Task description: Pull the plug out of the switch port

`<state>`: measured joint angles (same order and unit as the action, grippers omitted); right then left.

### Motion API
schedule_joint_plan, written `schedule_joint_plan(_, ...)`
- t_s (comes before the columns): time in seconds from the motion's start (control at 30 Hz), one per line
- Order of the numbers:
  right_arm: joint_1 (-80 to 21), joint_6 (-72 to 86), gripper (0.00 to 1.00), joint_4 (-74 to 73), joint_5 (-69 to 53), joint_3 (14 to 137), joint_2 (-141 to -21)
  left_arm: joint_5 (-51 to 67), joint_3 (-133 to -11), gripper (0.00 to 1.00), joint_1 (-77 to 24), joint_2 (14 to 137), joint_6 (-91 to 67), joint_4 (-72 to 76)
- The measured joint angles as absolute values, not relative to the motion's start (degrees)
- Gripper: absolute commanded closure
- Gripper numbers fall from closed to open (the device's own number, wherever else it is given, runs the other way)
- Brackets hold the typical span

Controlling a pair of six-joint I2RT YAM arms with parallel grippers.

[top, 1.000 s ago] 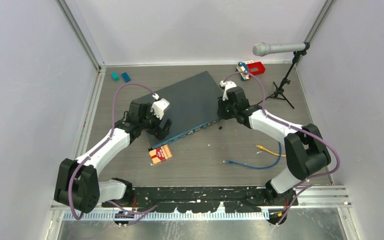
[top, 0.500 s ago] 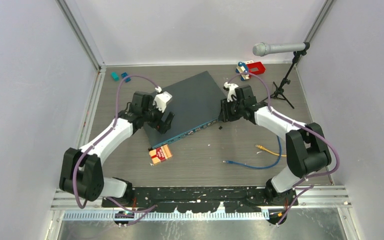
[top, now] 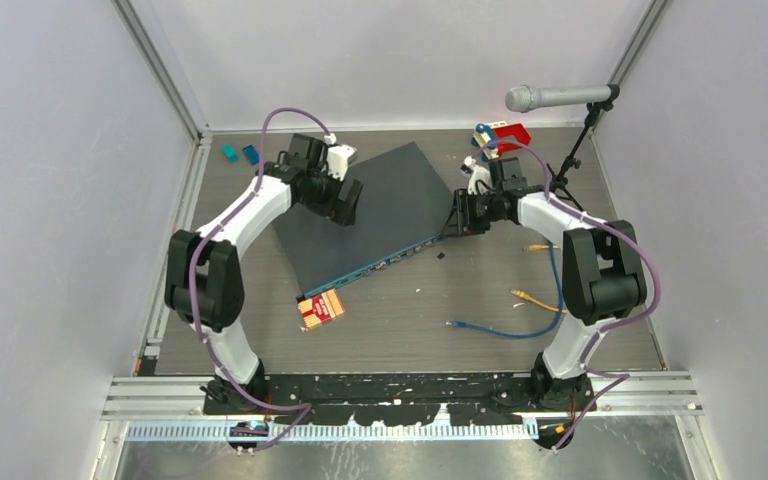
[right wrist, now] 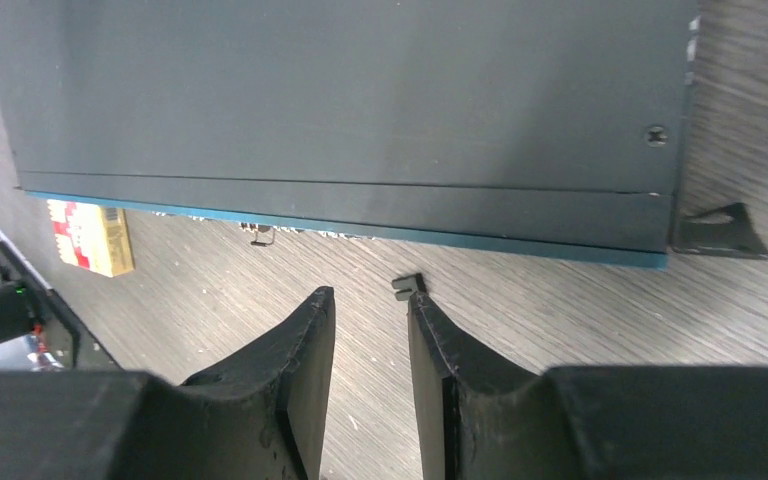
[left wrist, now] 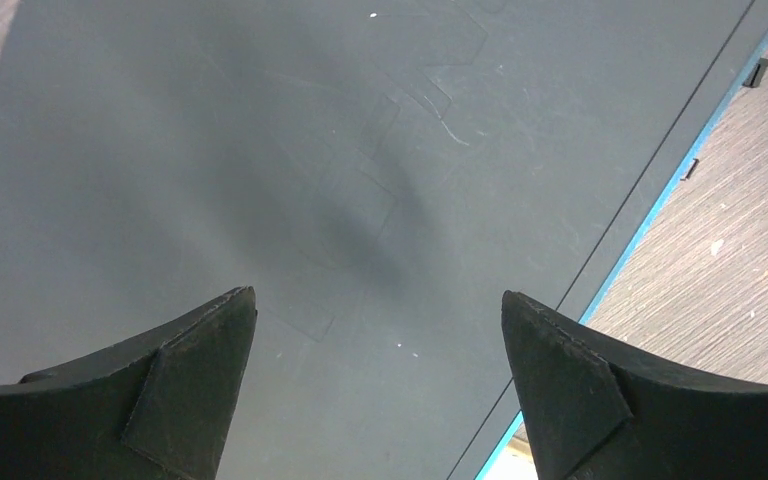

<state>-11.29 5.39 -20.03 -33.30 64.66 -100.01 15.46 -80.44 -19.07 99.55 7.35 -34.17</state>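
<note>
The switch (top: 375,215) lies askew mid-table, dark slate top, teal front edge (top: 385,265) facing near right. No cable shows running into its sockets. In the right wrist view a small dark piece (right wrist: 260,237) sticks out of the socket row of the switch (right wrist: 360,100). My left gripper (top: 345,205) hovers over the switch's far left part, and the left wrist view shows it (left wrist: 375,295) wide open and empty above the dark top (left wrist: 360,150). My right gripper (top: 457,222) is by the switch's right corner, low over the table, and in its wrist view it (right wrist: 370,292) is narrowly open and empty.
A small black bit (right wrist: 410,285) lies on the table at my right fingertip. A red-yellow box (top: 321,308) sits near the front edge of the switch. A blue cable (top: 500,330) and a yellow cable (top: 535,297) lie loose at right. A microphone stand (top: 565,170), a red block (top: 510,135) and teal blocks (top: 230,152) stand at the back.
My left arm has swung from the switch's near left corner to its far left part. My right gripper has turned almost in place, off the switch's right end.
</note>
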Motion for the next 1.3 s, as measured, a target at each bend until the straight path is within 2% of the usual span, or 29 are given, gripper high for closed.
schedule_joint_plan(0.57,-12.3,18.0,0.64,-18.6,-34.1,66.1,-108.8,17.3,-93.3,0.09,-19.1,108.9,3.8,-44.1)
schedule_joint_plan(1.1,-13.0,20.4,0.67,-18.4,-34.0,66.3,-109.6,19.0,-93.2,0.09,-19.1,109.8,4.1,-43.8)
schedule_joint_plan(1.3,-13.6,15.7,0.67,-16.7,-33.4,65.3,-108.6,19.1,-92.2,0.09,-19.1,109.8,4.9,-43.3)
